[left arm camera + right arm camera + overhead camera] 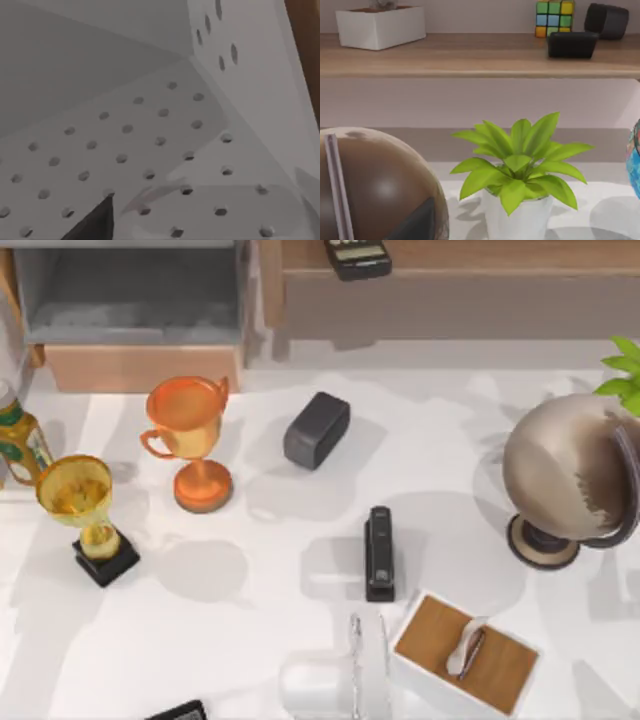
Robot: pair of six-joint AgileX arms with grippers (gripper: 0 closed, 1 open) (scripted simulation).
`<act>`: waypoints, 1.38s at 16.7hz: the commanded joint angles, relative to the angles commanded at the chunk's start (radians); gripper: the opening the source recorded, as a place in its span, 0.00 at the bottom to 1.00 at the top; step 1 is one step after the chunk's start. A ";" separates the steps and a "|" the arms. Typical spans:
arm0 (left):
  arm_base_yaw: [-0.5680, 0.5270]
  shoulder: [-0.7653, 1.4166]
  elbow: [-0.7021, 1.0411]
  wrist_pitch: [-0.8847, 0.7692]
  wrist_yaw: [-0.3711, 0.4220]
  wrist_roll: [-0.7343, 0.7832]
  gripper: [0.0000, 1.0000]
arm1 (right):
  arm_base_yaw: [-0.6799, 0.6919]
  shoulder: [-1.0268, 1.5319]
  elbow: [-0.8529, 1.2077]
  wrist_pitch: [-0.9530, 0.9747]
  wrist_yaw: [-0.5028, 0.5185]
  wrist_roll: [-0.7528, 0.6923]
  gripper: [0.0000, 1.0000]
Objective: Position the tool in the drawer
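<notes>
A: While the stapler (pixel 379 552) lies loose at lower centre, drawer (pixel 140 367) open upper left — anything done?
B: Nothing yet; grasp and placing remain. Gripper states: cannot tell.

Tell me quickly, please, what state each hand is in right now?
Left hand: cannot be told.
Right hand: cannot be told.
The stapler lies free on the table, held by neither.

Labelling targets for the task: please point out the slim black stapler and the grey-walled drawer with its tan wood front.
slim black stapler (pixel 379 552), top view, middle of its top arm.
grey-walled drawer (pixel 140 367), top view, tan front panel.
</notes>
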 joint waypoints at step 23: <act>-0.561 0.452 0.364 -0.963 -0.077 -1.032 1.00 | 0.000 0.000 0.000 0.000 0.000 0.000 1.00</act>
